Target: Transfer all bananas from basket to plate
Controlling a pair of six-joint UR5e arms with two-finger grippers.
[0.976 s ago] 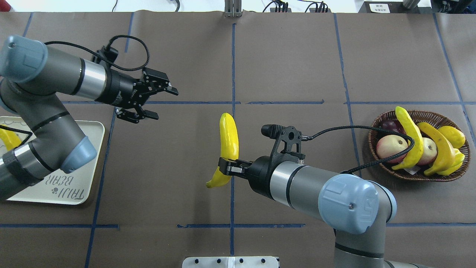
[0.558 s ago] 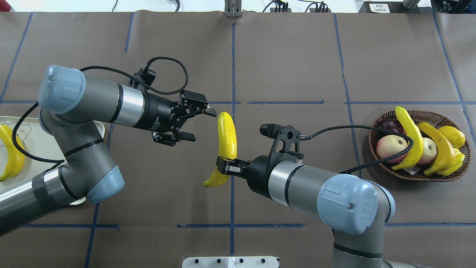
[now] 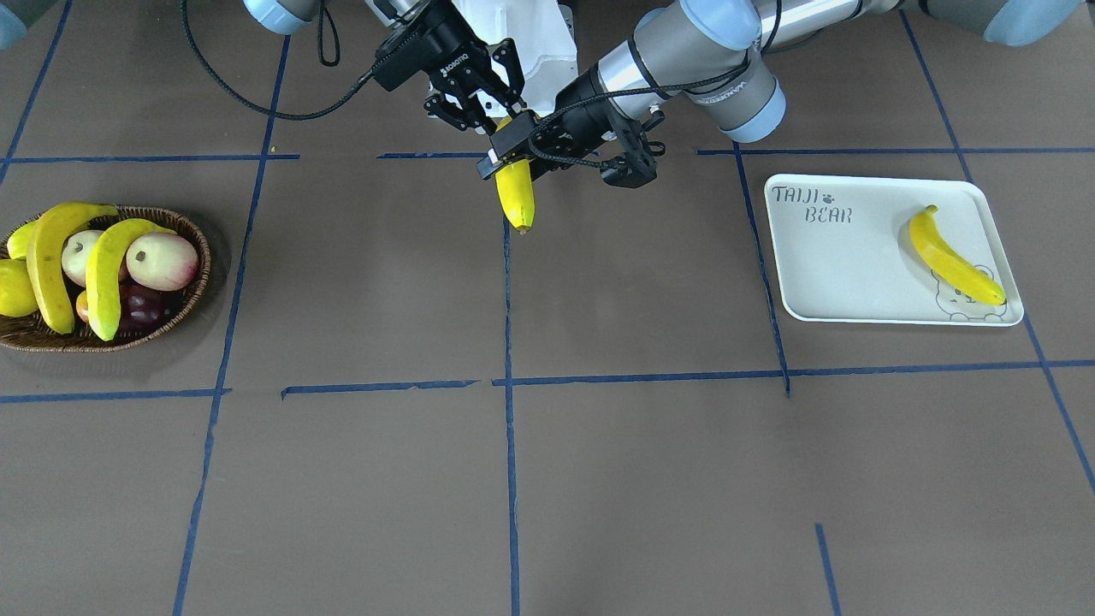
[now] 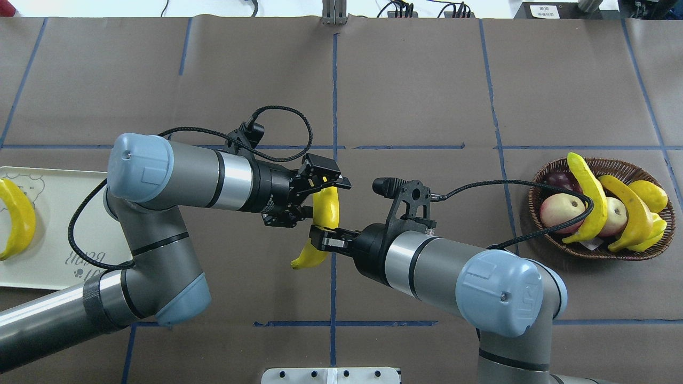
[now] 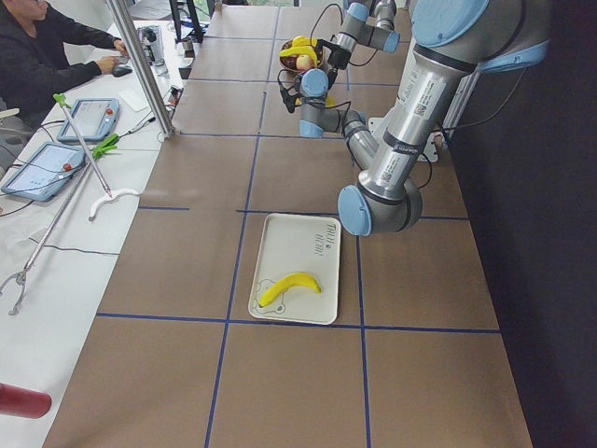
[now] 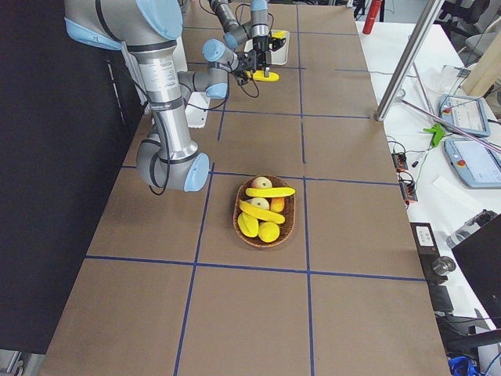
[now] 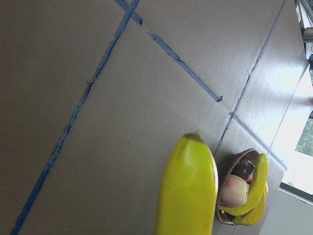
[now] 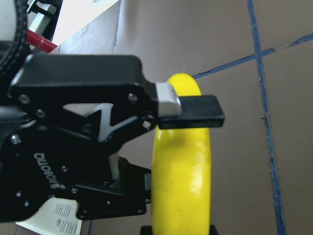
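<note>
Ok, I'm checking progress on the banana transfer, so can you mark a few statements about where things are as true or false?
One banana lies on the plate: true.
The right gripper holds a second banana: true.
The basket holds no bananas: false, two bananas lie in it.
The left gripper hovers over the plate: false, its jaws sit open on either side of the second banana.

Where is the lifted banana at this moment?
Overhead view: the banana hangs over the middle tape line, right gripper holding it, left gripper straddling its far half.
</note>
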